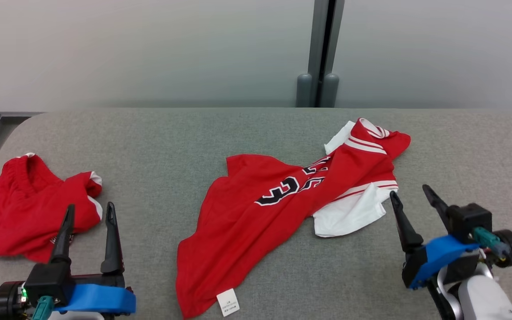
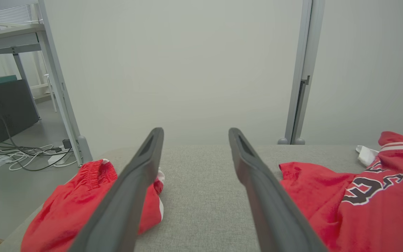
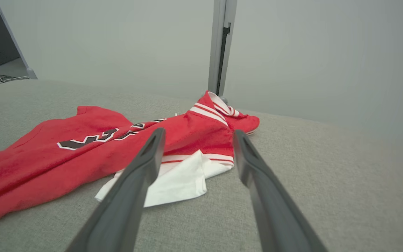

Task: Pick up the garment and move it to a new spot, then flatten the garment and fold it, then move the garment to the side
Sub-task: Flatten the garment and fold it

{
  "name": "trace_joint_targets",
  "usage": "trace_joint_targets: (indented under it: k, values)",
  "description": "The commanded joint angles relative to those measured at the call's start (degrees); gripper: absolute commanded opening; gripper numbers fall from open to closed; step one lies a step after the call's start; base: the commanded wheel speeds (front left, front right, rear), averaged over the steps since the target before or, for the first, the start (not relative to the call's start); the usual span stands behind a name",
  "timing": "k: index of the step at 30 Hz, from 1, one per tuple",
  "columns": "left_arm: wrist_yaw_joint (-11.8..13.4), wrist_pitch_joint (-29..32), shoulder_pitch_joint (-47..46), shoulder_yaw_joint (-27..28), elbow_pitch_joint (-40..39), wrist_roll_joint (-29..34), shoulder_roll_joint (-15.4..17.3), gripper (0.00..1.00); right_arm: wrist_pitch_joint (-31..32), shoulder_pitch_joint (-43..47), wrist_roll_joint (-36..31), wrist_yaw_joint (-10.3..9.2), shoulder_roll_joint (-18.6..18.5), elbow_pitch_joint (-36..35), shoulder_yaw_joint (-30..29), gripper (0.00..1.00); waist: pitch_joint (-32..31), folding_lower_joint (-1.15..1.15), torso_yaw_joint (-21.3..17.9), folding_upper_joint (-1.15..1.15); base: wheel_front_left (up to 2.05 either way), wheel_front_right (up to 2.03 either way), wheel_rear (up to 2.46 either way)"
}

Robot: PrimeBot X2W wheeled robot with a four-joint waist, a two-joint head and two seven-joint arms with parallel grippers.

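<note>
Now both jaws are spread, empty. Best to pinch the crumpled red jersey (image 1: 247, 213) w/ right gripper (image 1: 409, 190) at the far-right collar end & left gripper (image 1: 90, 206) at near hem; leave the red shorts (image 1: 20, 209).

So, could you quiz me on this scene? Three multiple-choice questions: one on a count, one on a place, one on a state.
1. How many red garments lie on the grey table?
A. One
B. Two
C. Three

2. Where are the shorts?
A. By the robot's left hand
B. Hanging off the far edge
C. On the floor

3. What state is the right hand in?
A. Open and empty
B. Shut on cloth
C. Shut, holding nothing

Answers:
1. B: there are the shorts and a jersey with black numbers.
2. A: the shorts lie at the left hand's fingertips.
3. A: its two fingers stand apart with nothing between them.
</note>
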Motion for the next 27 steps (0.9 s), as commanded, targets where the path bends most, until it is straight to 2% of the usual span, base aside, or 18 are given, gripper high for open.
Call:
trace_joint_targets:
  k: [1, 4, 9, 21, 22, 23, 24, 25, 27]
  values:
    - [-0.3, -0.3, -1.2, 0.0, 0.1, 0.4, -0.2, 1.00, 1.0, -2.3, -0.5, 0.01, -0.9, 1.4, 0.5, 1.00, 0.9, 0.00, 1.1, 0.00, 0.00, 0.00, 0.00]
    - [-0.7, -0.3, -2.0, -0.1, 0.0, 0.9, -0.9, 1.00, 2.1, -6.3, -0.6, 0.00, -2.4, 5.1, 1.3, 1.00, 1.9, 0.00, 2.5, 0.00, 0.00, 0.00, 0.00]
    - [-1.7, -0.3, -3.8, -0.4, 0.5, 1.5, -1.9, 1.00, 2.4, -11.5, -0.8, 0.01, -4.6, 15.4, 1.4, 1.00, 3.8, 0.00, 5.4, 0.00, 0.00, 0.00, 0.00]
    - [-2.8, -0.3, -5.5, -0.2, 1.0, 2.4, -3.3, 1.00, -1.5, -16.9, -1.9, 0.01, -4.7, 35.3, 0.7, 1.00, 6.2, 0.00, 7.8, 0.00, 0.00, 0.00, 0.00]
    - [-2.8, -0.3, -5.5, -0.1, 1.1, 2.5, -3.3, 1.00, -2.0, -17.4, -1.6, 0.01, -4.2, 36.3, 0.8, 0.89, 6.2, 0.00, 7.8, 0.00, 0.00, 0.00, 0.00]
    - [-2.8, -0.3, -5.5, 0.0, 1.0, 2.6, -3.4, 1.00, -2.7, -17.8, -1.2, 0.02, -3.9, 37.2, 1.0, 0.38, 6.3, 0.00, 7.7, 0.00, 0.00, 0.00, 0.00]
    - [-2.9, -0.3, -5.5, 0.1, 1.0, 2.6, -3.4, 1.00, -3.5, -18.2, -0.8, 0.01, -3.6, 38.0, 1.2, 0.05, 6.4, 0.00, 7.5, 0.00, 0.00, 0.00, 0.00]
    - [-3.0, -0.3, -5.5, 0.1, 1.1, 2.7, -3.5, 1.00, -4.3, -18.7, -0.5, 0.01, -3.7, 38.7, 1.3, 0.00, 6.4, 0.00, 7.3, 0.00, 0.00, 0.00, 0.00]
    - [-3.1, -0.3, -5.6, 0.1, 1.2, 2.9, -3.6, 1.00, -5.5, -19.6, 0.3, 0.01, -3.4, 40.3, 1.6, 0.00, 6.3, 0.00, 6.8, 0.00, 0.00, 0.00, 0.00]
